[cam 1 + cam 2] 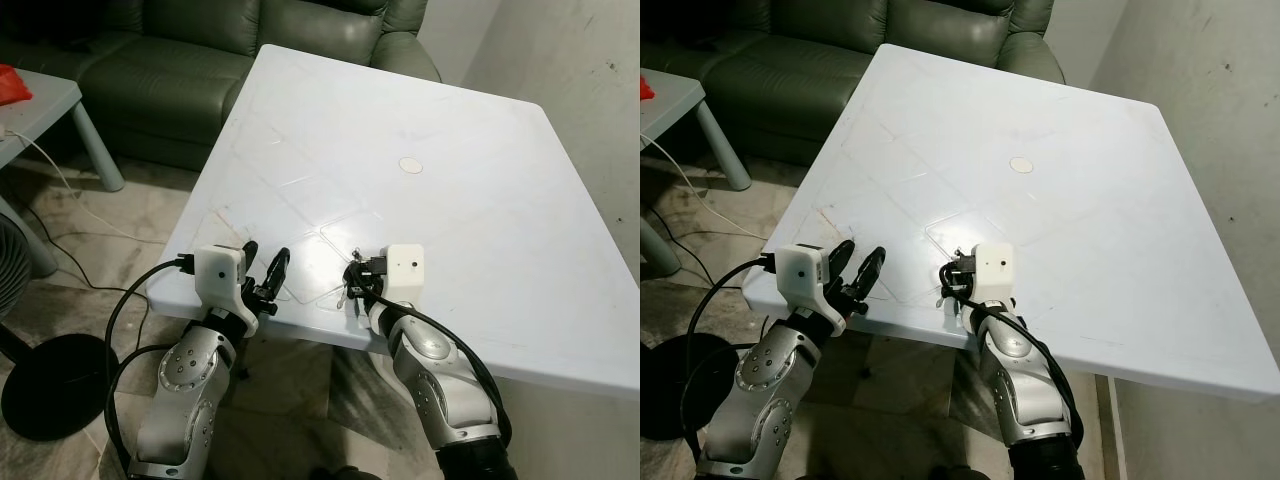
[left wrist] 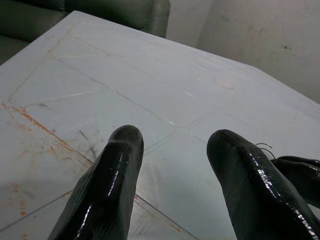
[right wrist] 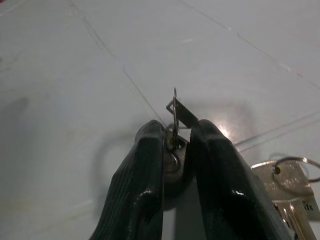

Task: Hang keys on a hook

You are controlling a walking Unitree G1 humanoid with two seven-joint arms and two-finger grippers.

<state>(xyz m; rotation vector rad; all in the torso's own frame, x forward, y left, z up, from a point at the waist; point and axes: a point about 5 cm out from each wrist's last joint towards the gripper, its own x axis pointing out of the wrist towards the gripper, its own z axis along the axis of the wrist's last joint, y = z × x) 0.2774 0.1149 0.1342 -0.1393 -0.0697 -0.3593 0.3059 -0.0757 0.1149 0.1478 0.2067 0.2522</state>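
My right gripper [image 1: 353,283] is at the near edge of the white table [image 1: 400,170], shut on the metal ring of a bunch of keys [image 3: 175,131]. In the right wrist view the ring sits between the two black fingers [image 3: 145,170], and silver keys [image 3: 285,187] hang off beside them just above the tabletop. My left gripper [image 1: 263,272] is open near the table's near left corner, nothing between its fingers [image 2: 110,185]. Past them, the left wrist view catches the right gripper's fingertip [image 2: 300,172].
A dark green sofa [image 1: 200,50] stands beyond the table's far edge. A small grey side table [image 1: 40,110] with a red thing [image 1: 12,85] on it is at the left, with a white cable [image 1: 60,180] across the tiled floor. A round black base [image 1: 50,385] lies near left.
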